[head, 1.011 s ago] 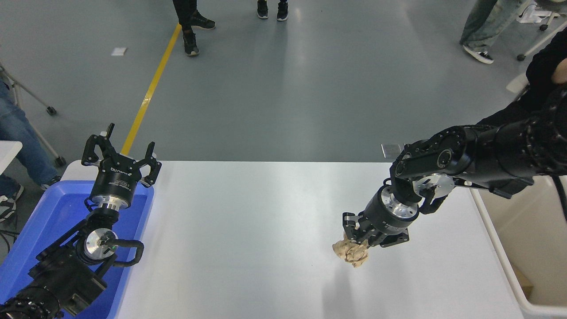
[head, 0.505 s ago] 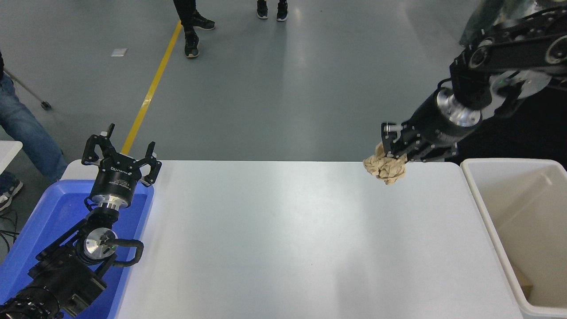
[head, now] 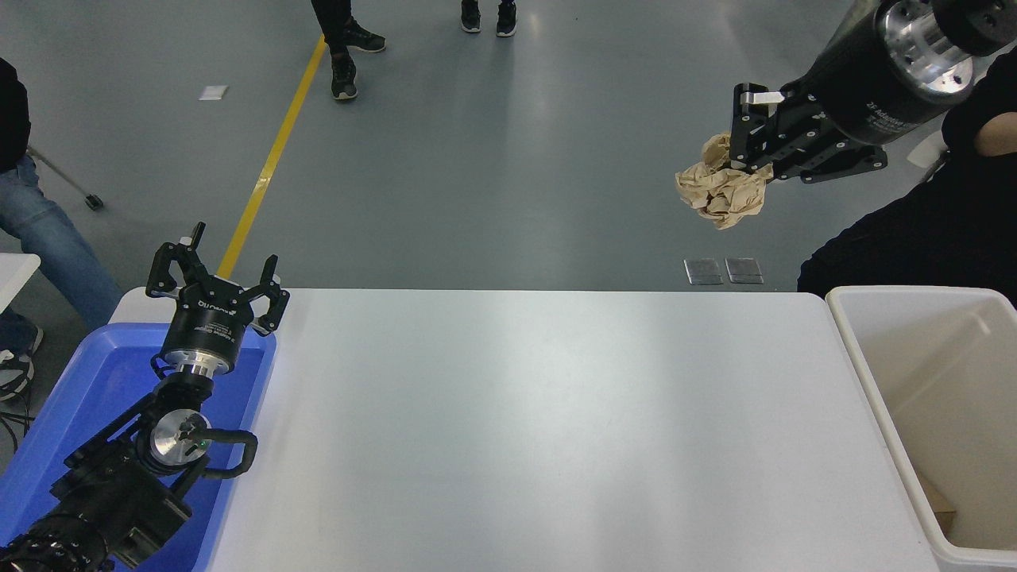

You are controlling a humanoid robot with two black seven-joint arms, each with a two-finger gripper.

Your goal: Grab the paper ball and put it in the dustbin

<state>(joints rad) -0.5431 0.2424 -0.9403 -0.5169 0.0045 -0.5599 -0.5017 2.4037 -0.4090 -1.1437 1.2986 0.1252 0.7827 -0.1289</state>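
Observation:
My right gripper [head: 745, 168] is shut on the paper ball [head: 721, 192], a wrinkly tan wad. It holds the ball high in the air at the upper right, above the table's far right corner. The dustbin [head: 866, 373], a cream rectangular bin with a thick rim, stands off the table's right edge, below and to the right of the ball. My left gripper [head: 218, 278] is open and parked at the lower left over a blue tray.
The blue tray [head: 95, 381] sits at the table's left edge under my left arm. A piece of brown material [head: 940, 502] lies in the bin. A person in black [head: 945, 230] is behind the bin; others stand on the floor beyond.
My right gripper has lifted the paper ball from the table surface, carrying it up and to the right, high above the table's far right corner. The left arm has not moved.

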